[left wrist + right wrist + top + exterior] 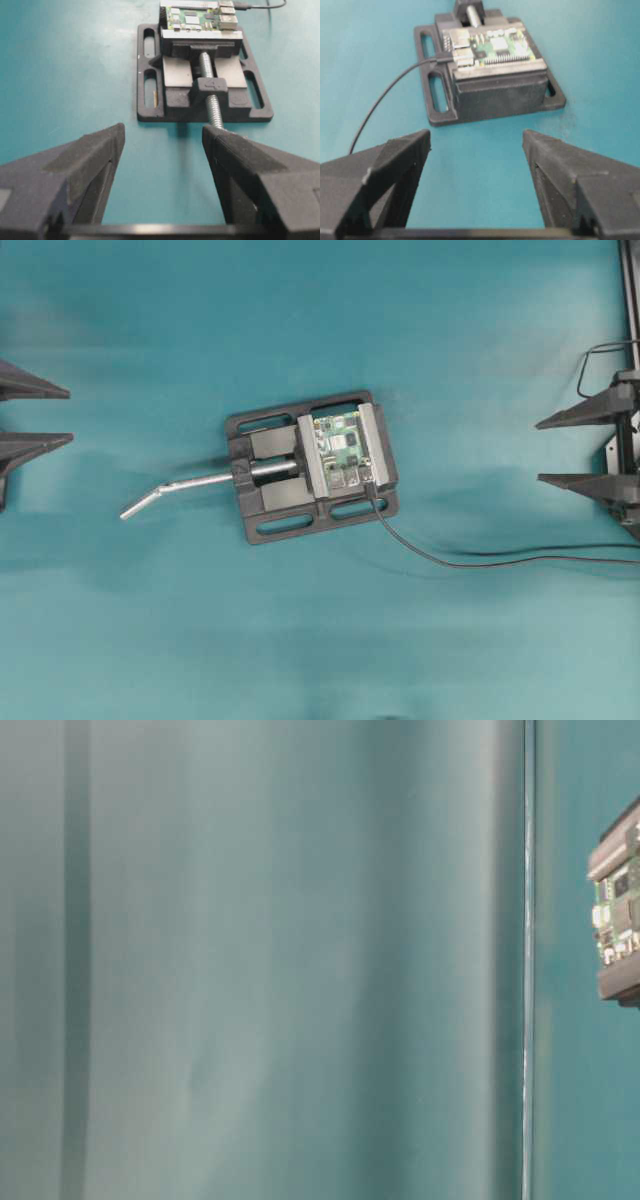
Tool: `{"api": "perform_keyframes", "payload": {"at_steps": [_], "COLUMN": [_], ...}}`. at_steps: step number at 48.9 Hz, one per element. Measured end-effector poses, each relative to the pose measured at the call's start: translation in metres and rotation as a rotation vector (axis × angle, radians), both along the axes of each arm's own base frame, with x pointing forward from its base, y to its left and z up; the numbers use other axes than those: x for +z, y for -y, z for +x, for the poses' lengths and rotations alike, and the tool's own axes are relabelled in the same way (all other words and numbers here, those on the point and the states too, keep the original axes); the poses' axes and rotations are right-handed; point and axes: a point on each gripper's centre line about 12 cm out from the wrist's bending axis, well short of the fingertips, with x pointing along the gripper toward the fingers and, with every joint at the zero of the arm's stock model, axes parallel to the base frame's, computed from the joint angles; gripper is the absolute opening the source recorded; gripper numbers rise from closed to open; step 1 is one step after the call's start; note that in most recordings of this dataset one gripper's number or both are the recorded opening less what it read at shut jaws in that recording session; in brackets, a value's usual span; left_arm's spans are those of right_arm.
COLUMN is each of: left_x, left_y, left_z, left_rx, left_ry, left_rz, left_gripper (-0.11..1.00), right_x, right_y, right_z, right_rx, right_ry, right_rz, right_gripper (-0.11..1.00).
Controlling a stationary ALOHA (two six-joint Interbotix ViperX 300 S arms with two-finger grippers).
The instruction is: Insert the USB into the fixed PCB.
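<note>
Between grey vise (pixel 312 466) jaws: flat green PCB (pixel 344 450), thin black USB (pixel 372 485) cable; both grippers gape, empty.

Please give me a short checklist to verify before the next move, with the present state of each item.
1. Left gripper jaws open, holding nothing: ok.
2. Right gripper jaws open, holding nothing: ok.
3. Circuit board clamped in the vise: ok.
4. USB plug meets the board's edge: ok; fully seated: cannot tell.
5. Cable lies free on the table, under no gripper: ok.
</note>
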Motion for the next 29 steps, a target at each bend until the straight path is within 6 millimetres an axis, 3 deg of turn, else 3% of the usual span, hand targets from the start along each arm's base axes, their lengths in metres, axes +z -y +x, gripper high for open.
{"api": "perform_keyframes", "payload": {"at_steps": [29], "left_x": [0.0], "left_y": [0.0], "left_z": [0.0001], "left_rx": [0.0], "left_ry": [0.0], "left_rz": [0.0], "left_gripper": [0.68], "right_x": [-0.0084], "right_y": [0.0052], "right_z": [-0.0045], "right_rx": [-0.041], "right_ry": [0.027], "right_rz": [-0.018], "right_gripper": [0.79]}}
